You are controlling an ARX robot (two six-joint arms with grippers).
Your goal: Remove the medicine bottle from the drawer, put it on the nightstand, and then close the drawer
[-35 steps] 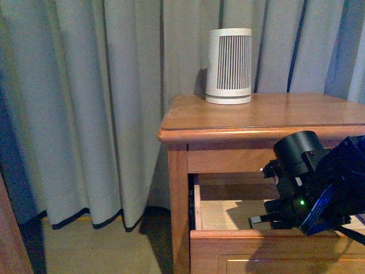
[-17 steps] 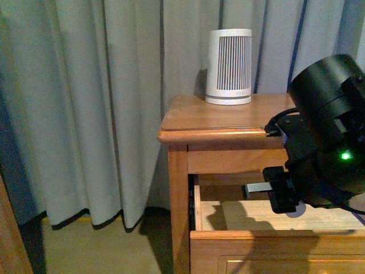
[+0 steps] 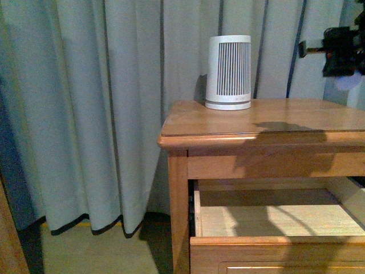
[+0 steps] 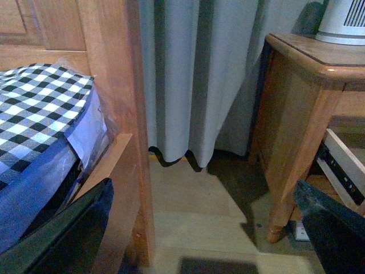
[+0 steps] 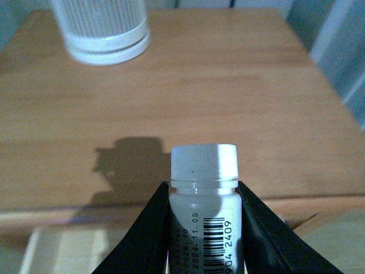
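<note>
Bottle (image 5: 204, 217), white with a ribbed cap, lies on its side, clamped between the black fingers of the right claw (image 5: 203, 191) in the air above the nightstand (image 3: 228, 117) top. Below, the drawer (image 3: 274, 220) is open. A slatted cone (image 3: 228, 71) sits at the back of the top. The left claw (image 4: 199, 234) is spread wide, well apart from the nightstand.

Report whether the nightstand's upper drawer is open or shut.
Open. The drawer sits pulled out of the nightstand, its pale floor exposed in the front view.
</note>
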